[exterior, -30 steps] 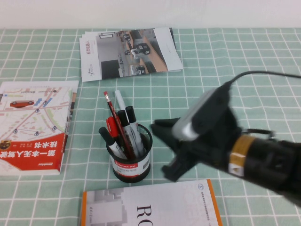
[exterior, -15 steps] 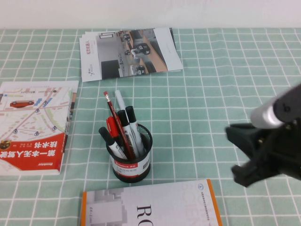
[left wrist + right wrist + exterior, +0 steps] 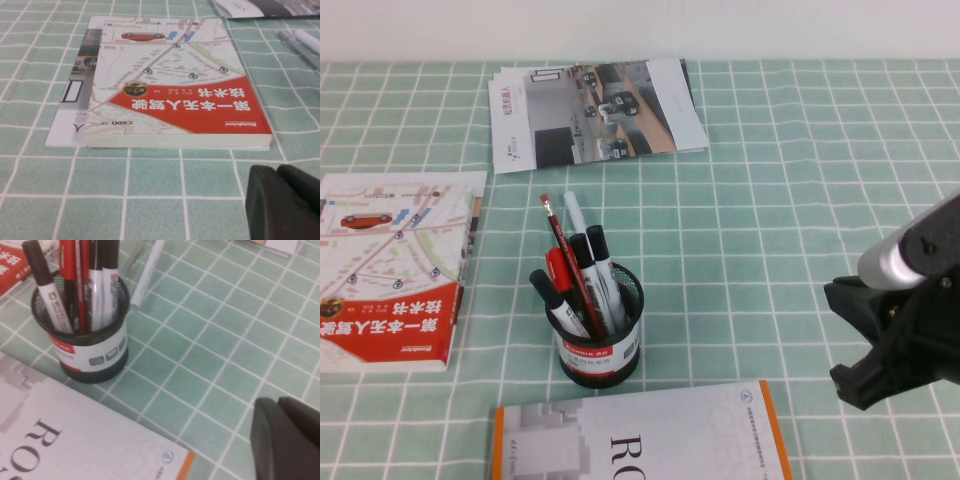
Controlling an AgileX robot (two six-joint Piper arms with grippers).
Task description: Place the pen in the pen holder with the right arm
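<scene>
Pen work looks done to me. The long, thin dark-red pen with the small red tip (image 3: 558,243) stands inside the small round black wire-mesh pen holder (image 3: 601,350). It leans back a little and its red tip sticks up above everything else in the cup. White markers with black caps (image 3: 603,275) and a fat red-capped marker (image 3: 560,270) stand in there with it. The cup sits upright on the green checked counter (image 3: 760,220).

My right gripper (image 3: 875,345) hangs well apart from the cup, on my right side of the counter. Its black jaws are shut and hold nothing. In the right wrist view, only a dark bit of the gripper shows at the edge, and the cup with its pens sits across the green squares from it.

My left gripper (image 3: 282,202) is parked low by the red and white map book (image 3: 175,95) on my left side. I see only a dark lump of it, but its jaws are shut and hold nothing.

Other things lie around too: a stack of grey picture leaflets (image 3: 595,110) at the far side, and a white book with an orange edge (image 3: 640,440) right in front of the cup.

I think nothing is left but to bring my right arm home.
</scene>
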